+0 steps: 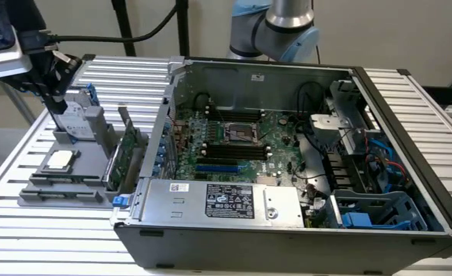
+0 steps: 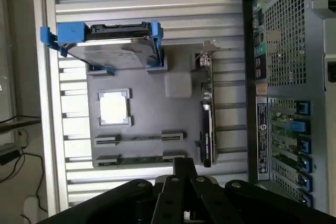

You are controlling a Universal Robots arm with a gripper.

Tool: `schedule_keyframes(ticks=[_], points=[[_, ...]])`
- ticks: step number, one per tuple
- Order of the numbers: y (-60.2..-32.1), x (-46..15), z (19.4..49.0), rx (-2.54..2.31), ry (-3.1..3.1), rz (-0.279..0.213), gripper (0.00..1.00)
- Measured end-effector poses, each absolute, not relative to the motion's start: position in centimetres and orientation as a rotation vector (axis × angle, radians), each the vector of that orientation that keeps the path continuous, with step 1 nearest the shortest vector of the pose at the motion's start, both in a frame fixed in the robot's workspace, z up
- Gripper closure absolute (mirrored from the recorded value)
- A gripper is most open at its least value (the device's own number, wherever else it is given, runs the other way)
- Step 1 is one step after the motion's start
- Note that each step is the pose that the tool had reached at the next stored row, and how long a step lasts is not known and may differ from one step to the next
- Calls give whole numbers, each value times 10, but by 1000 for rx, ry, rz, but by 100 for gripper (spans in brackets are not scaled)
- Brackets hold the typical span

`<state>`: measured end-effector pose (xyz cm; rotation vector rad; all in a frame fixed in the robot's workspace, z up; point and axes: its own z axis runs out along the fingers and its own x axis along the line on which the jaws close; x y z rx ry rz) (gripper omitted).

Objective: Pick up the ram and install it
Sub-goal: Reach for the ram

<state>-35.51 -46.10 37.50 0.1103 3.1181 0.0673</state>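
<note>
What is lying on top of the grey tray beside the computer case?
A silver processor chip, a hard drive in a blue carrier, and a green expansion card standing on edge. The gripper hides part of the tray edge.

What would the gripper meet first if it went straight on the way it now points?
Probably the grey holder, near the ram in its slot; the gripper points down at that edge, but depth is unclear.

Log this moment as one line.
gripper above holder | ram in holder, not held | drive, CPU, card in holder | case open
</note>
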Motion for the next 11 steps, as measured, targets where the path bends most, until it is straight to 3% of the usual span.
schedule_keyframes(ticks=[11], points=[[-468,-393,367,110,3120,55,100]])
